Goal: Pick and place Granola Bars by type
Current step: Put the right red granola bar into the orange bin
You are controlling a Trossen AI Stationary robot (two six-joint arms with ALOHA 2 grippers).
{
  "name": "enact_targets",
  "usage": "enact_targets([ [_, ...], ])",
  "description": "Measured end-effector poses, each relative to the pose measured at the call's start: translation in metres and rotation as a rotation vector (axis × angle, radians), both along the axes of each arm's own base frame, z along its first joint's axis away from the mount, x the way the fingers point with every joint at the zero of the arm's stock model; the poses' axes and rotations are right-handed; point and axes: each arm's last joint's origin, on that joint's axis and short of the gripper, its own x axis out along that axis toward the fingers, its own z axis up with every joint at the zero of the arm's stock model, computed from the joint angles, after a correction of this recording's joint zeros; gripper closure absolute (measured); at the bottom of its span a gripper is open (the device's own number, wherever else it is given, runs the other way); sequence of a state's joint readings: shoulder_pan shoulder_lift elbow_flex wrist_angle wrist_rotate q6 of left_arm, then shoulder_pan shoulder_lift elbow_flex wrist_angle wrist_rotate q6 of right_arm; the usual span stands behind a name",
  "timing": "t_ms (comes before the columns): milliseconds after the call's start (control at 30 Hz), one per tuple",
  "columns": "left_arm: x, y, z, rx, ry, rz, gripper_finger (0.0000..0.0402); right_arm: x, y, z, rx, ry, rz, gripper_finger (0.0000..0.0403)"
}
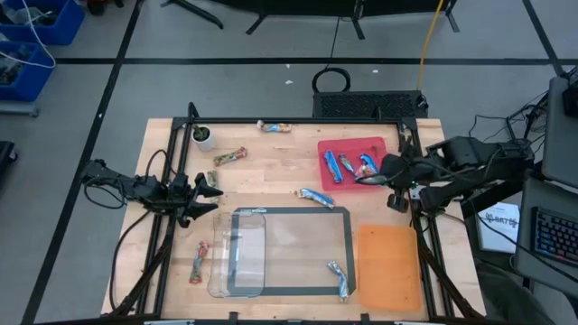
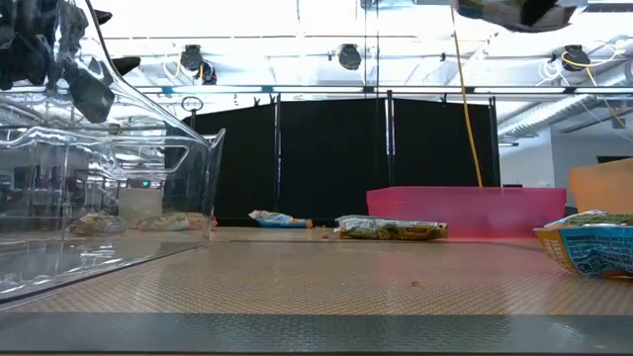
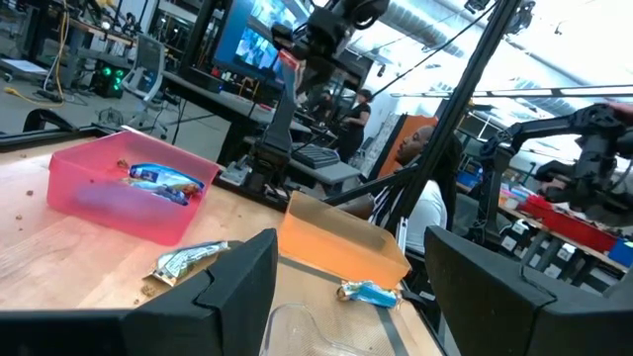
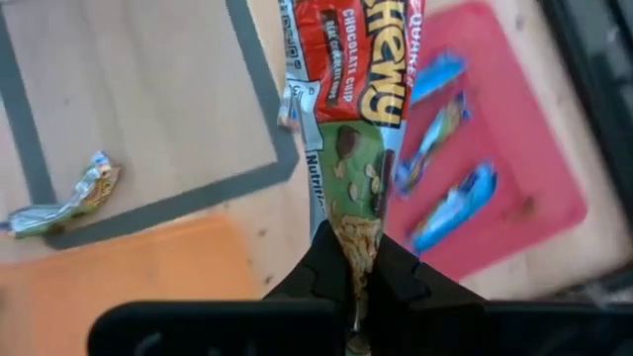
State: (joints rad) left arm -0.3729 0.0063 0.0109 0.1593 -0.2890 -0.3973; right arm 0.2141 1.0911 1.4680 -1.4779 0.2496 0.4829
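Right fingers [image 4: 356, 282] pinched, left fingers [image 3: 247, 287] apparently apart

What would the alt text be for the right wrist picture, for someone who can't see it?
The right gripper is shut on the end of a red Chewy chocolate chip granola bar, held above the wooden table. Beyond it, a red tray holds three blue bars, and another bar lies by a grey-bordered mat.

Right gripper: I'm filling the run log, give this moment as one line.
right gripper: shut on red-wrapped chewy granola bar | position: above red plastic tray | tray contents: blue-wrapped bars | left gripper: open, waiting
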Motion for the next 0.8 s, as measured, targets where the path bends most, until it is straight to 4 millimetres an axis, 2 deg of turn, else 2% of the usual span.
enact_targets([
  [200,0.000,0.000,0.000,0.000,0.000,0.000,0.0147,-0.010,0.012,-0.004,0.088,0.100,-0.014,0.0399],
  [600,0.000,0.000,0.000,0.000,0.000,0.000,0.0147,-0.001,0.048,-0.016,0.051,0.161,0.100,0.0400],
  [800,0.000,0.000,0.000,0.000,0.000,0.000,0.0147,-0.001,0.064,-0.046,-0.001,0.256,0.118,0.0401],
])
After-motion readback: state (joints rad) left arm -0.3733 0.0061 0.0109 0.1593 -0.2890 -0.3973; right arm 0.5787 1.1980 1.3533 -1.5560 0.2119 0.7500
